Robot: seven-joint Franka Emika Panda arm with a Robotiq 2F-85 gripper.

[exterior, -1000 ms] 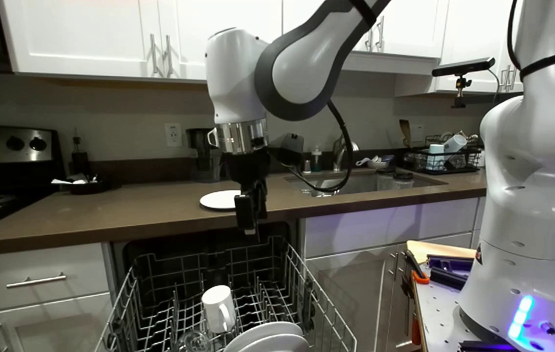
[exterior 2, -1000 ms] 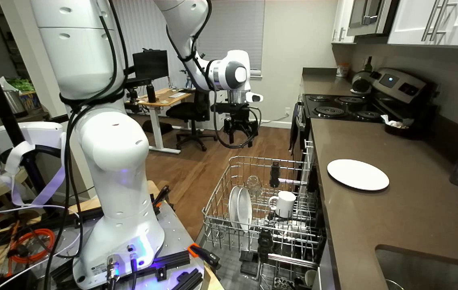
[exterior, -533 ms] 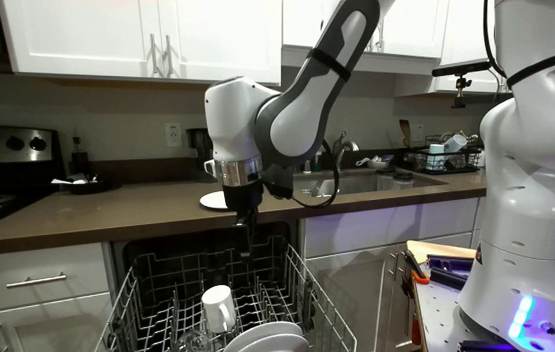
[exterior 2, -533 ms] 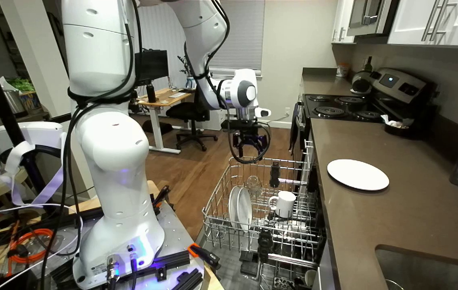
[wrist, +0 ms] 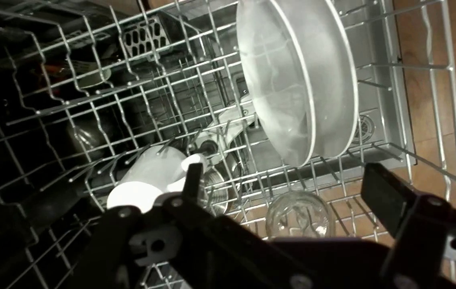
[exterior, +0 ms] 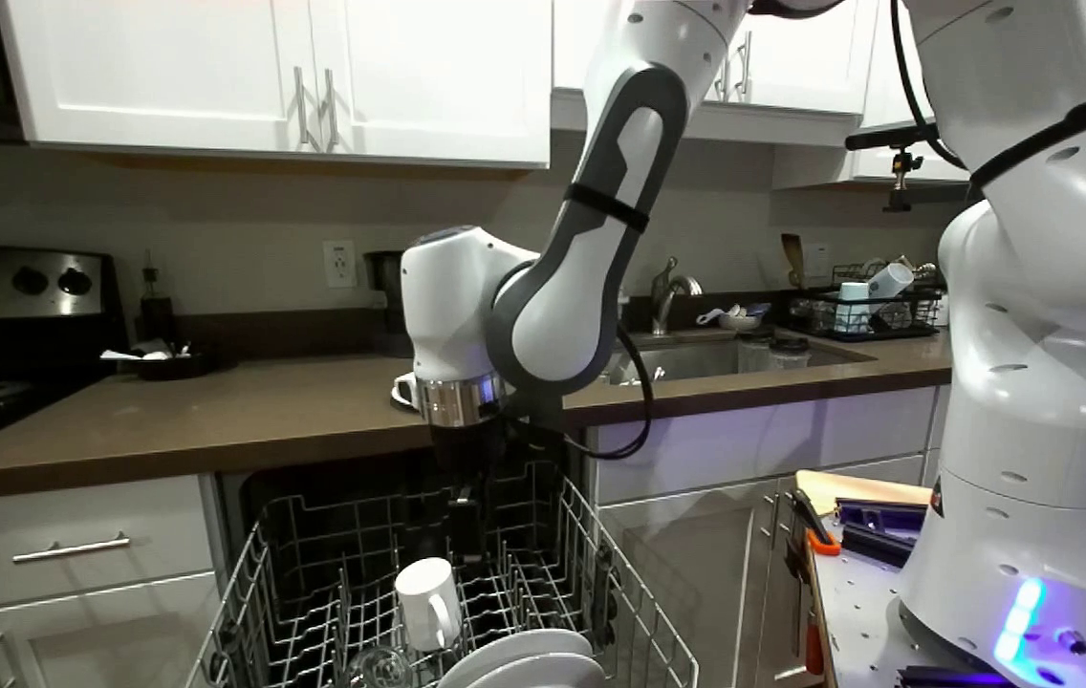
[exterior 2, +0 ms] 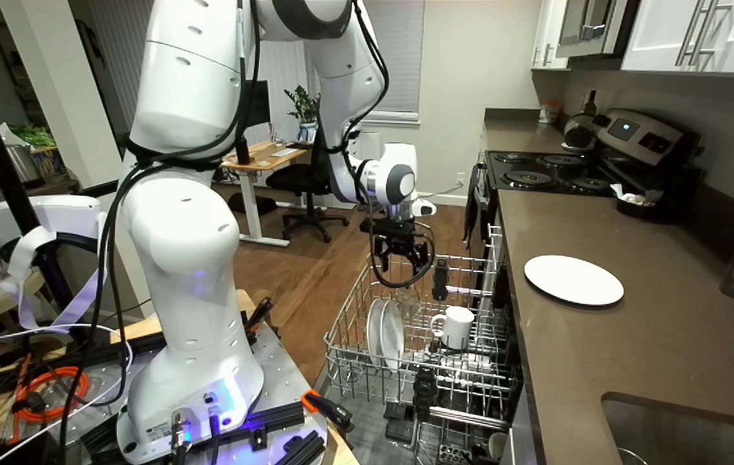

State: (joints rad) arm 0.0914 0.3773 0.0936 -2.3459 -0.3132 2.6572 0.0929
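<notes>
You have the fingers [wrist: 386,192] over the dishwasher rack [wrist: 450,68]; in that rack, as your wrist view shows, the mug [wrist: 151,172] sits to the left, the glass [wrist: 300,212] to its right, and two plates [wrist: 292,84] stand on edge near the glass. In an exterior view you see the bench [exterior 2: 599,349] right of the rack, another plate [exterior 2: 574,279] lying on it, the sink [exterior 2: 683,426] set into it before that plate, and the stove [exterior 2: 554,174] well behind

A white mug [exterior: 425,604] sits near plates [exterior: 526,657] inside the rack [exterior: 634,576].
</notes>
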